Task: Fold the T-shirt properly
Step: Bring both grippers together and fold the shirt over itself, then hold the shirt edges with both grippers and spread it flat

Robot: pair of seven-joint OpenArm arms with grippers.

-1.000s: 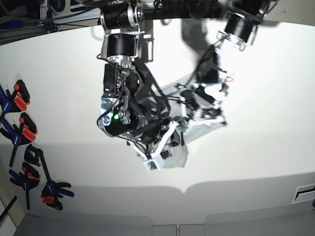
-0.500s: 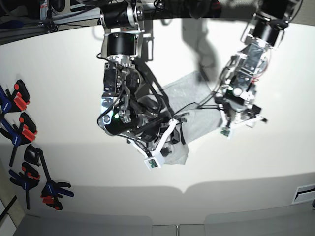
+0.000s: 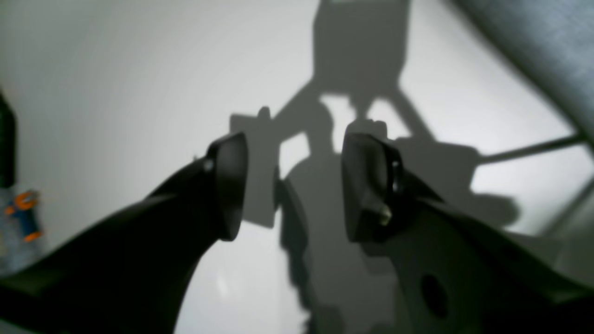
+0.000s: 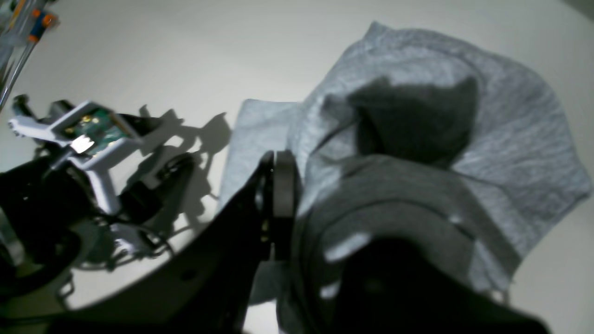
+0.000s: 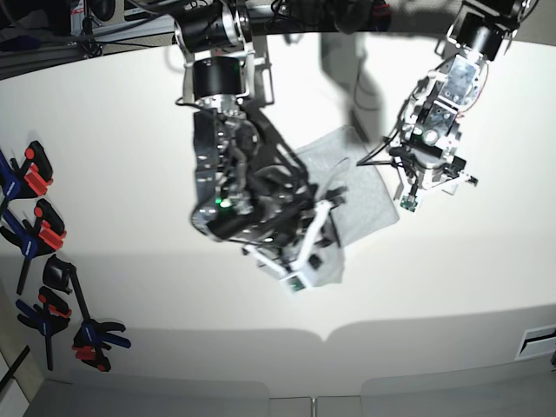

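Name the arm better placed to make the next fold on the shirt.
Probably right: the right gripper is shut on the T-shirt, while the left gripper hangs open over bare table.

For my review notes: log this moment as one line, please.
left gripper: open, empty, over bare table, beside shirt | right gripper: shut on T-shirt | T-shirt: bunched, partly folded | fold unfinished

The T-shirt is soft, matt heathered knit cloth on a smooth, matt white table.
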